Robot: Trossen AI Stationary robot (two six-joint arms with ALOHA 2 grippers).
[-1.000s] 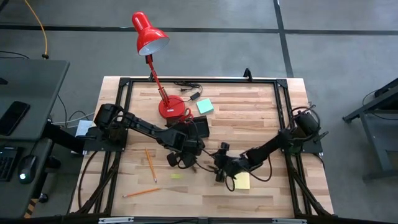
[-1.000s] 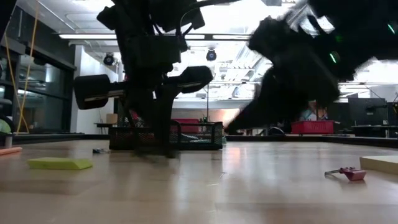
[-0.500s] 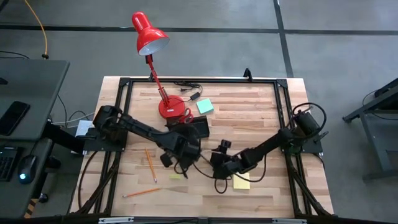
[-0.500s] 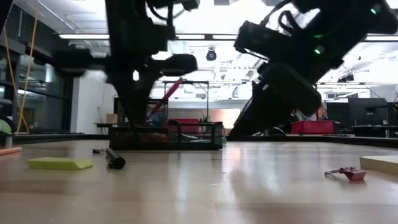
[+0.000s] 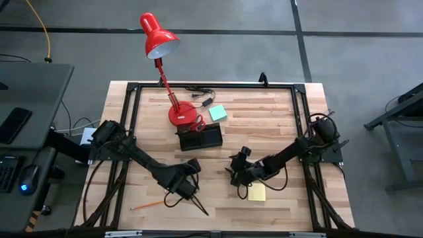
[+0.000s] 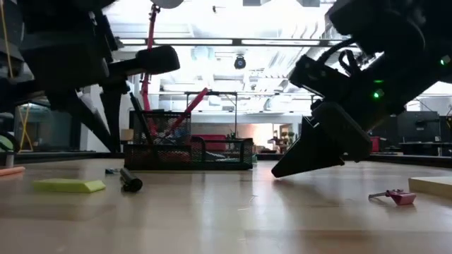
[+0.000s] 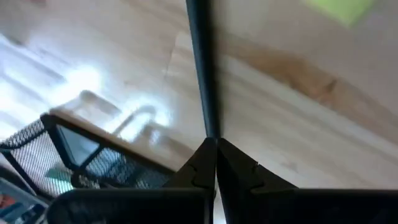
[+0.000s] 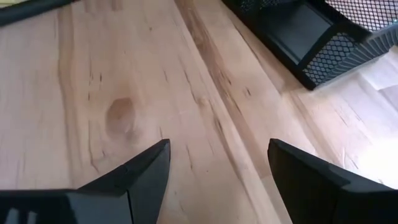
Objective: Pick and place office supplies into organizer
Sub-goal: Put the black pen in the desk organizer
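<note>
My left gripper is a little left of the table's middle, shut on a black pen that pokes out toward the near edge. A black pen lies beside the yellow-green pad; whether it is the held one, I cannot tell. My right gripper is open and low over bare wood, between the black mesh organizer and the yellow pad. Red-handled scissors stand at the organizer's far side. The teal pad and an orange pencil lie flat on the table. My left gripper pinches one end of the black pen between its two fingertips. The pen runs straight on from the fingers, in line with them, out over the wood. Whether its free end touches the table, I cannot tell.
The red desk lamp's base and a black cable sit behind the organizer at the far edge. A small pink piece lies near the yellow pad. Black frame rails run along the table's edges.
My left gripper has moved from beside the organizer to the left, staying shut. My right gripper has come down close to the tabletop. A black pen has come into sight on the wood beside the yellow-green pad in the low view.
</note>
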